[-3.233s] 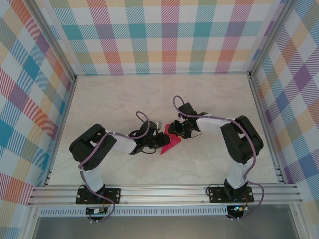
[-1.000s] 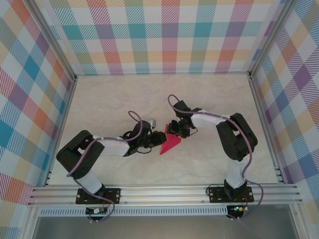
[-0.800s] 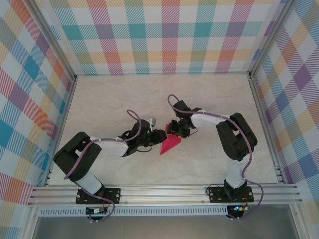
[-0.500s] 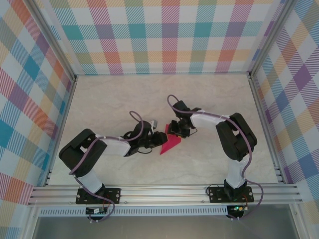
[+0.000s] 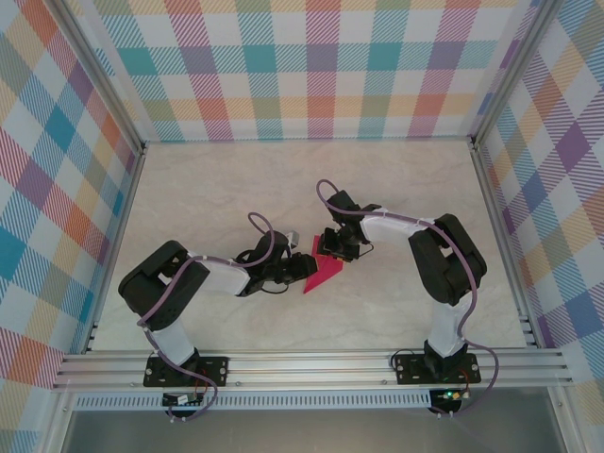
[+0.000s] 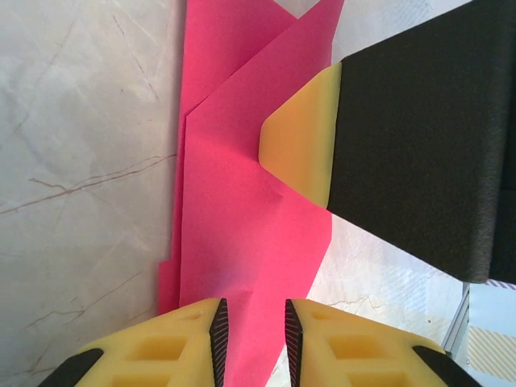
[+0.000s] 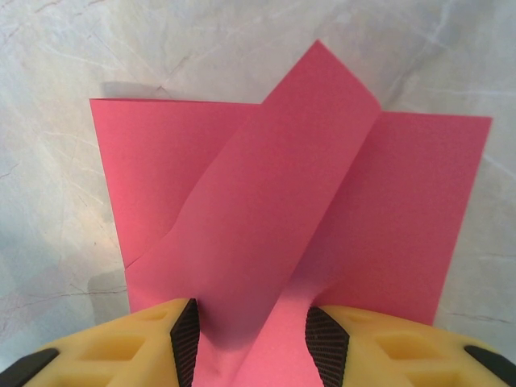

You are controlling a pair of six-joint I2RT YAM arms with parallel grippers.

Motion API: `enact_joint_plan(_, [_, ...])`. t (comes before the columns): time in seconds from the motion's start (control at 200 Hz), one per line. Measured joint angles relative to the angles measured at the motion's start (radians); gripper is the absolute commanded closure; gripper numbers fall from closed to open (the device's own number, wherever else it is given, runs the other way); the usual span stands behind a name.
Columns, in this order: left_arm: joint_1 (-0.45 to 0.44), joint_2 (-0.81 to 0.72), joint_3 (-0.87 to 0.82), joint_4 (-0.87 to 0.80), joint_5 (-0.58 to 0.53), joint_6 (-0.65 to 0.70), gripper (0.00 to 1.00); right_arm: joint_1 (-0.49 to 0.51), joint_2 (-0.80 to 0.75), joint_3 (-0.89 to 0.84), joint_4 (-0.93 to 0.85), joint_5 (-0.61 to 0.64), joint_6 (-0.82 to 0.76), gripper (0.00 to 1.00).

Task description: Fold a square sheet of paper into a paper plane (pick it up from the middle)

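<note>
Left tool (image 5: 302, 267) left of paper (image 5: 324, 276), right tool (image 5: 330, 251) behind

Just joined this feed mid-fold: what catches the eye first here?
The magenta sheet of paper, part-folded into a wedge, stands out at the centre of the pale table. Both pairs of jaws meet at it from either side. In the right wrist view a raised flap runs in between the right jaws.

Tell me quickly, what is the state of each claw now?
Left claw: slightly open, tips over the pink paper.
Right claw: a paper flap sits between the jaws; grip cannot be told.
</note>
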Motion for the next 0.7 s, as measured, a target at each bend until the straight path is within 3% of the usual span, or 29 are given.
enact_joint_plan(0.7, [-0.014,0.005,0.017,-0.077,-0.044,-0.003,0.82,0.001,0.024,0.039,-0.048,0.0,0.0,0.53])
